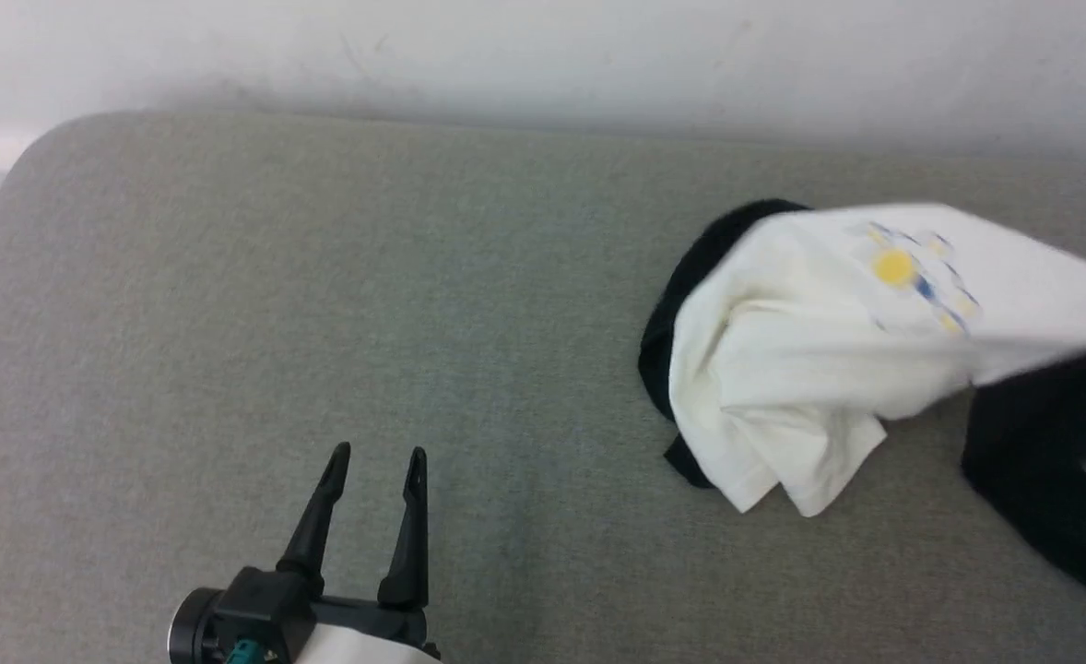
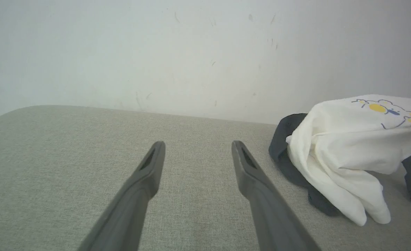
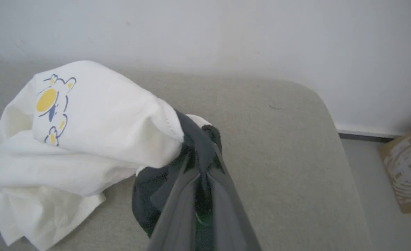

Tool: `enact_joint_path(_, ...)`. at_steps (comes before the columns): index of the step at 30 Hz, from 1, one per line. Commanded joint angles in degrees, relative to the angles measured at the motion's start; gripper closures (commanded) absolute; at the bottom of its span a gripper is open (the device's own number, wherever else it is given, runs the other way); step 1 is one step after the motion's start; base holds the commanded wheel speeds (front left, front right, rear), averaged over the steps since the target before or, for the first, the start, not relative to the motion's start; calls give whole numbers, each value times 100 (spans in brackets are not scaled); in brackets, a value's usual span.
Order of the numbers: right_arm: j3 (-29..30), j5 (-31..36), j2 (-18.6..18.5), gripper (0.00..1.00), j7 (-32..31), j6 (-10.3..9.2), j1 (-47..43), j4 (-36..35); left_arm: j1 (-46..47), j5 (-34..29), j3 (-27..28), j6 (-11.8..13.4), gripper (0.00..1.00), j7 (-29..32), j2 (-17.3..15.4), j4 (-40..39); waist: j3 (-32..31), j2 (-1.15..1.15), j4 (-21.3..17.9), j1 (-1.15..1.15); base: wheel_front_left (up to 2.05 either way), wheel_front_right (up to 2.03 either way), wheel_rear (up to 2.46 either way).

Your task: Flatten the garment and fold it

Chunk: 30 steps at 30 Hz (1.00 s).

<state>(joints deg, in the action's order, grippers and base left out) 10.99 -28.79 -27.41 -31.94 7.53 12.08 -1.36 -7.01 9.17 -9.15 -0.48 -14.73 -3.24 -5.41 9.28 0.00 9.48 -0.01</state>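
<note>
Zero folds done: the garment (image 1: 810,369) sits bunched at the right of the head frame on the grey pad (image 1: 322,277), white crumpled over black. Our right gripper (image 3: 199,157) is pinched tight on a black part, mid-bottom of its wrist frame. Our left gripper (image 1: 378,452) hovers lower left, jaws wide, well apart from the cloth, so we judge flattening and all folding are left.

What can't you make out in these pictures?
Shirt: head view, right edge cuts it off; its print is blurred.
Right gripper: right wrist view, its tips buried in dark cloth.
Box: right wrist view, right edge cuts it off.
</note>
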Motion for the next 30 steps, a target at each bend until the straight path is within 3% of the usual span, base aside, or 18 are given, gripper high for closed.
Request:
enact_joint_path(1,412,107,8,100,-69,-4,-560,-45,-75,-6,-4,-36,0,-27,18,16,-325,0,-318,1,0,0,0)
enact_joint_path(6,1255,464,362,100,-41,-4,-1851,-70,-167,-27,28,-66,0,-27,0,16,-346,0,-299,1,0,0,0)
enact_joint_path(10,1136,602,716,97,180,-4,-2183,197,-181,-67,37,-104,0,-27,-49,41,-353,0,-214,1,0,0,0)
enact_joint_path(12,978,651,791,0,380,-4,-2107,296,-182,-77,55,-105,0,-27,-71,44,-377,0,-172,1,0,0,0)
enact_joint_path(20,86,429,352,0,749,-4,-1158,-302,-225,-75,14,-100,0,-27,-76,70,-538,0,82,1,0,0,0)
enact_joint_path(22,-213,310,252,0,564,-4,-883,-648,-241,-59,-16,-99,0,-27,-67,78,-564,0,164,1,0,0,0)
enact_joint_path(23,-773,210,187,0,189,-4,-506,-931,-241,-38,-48,-95,0,-27,-55,75,-537,0,295,1,0,0,0)
enact_joint_path(30,-2110,11,117,0,-568,-4,191,-469,-108,8,-104,-107,0,-27,-27,62,-217,0,656,1,0,0,0)
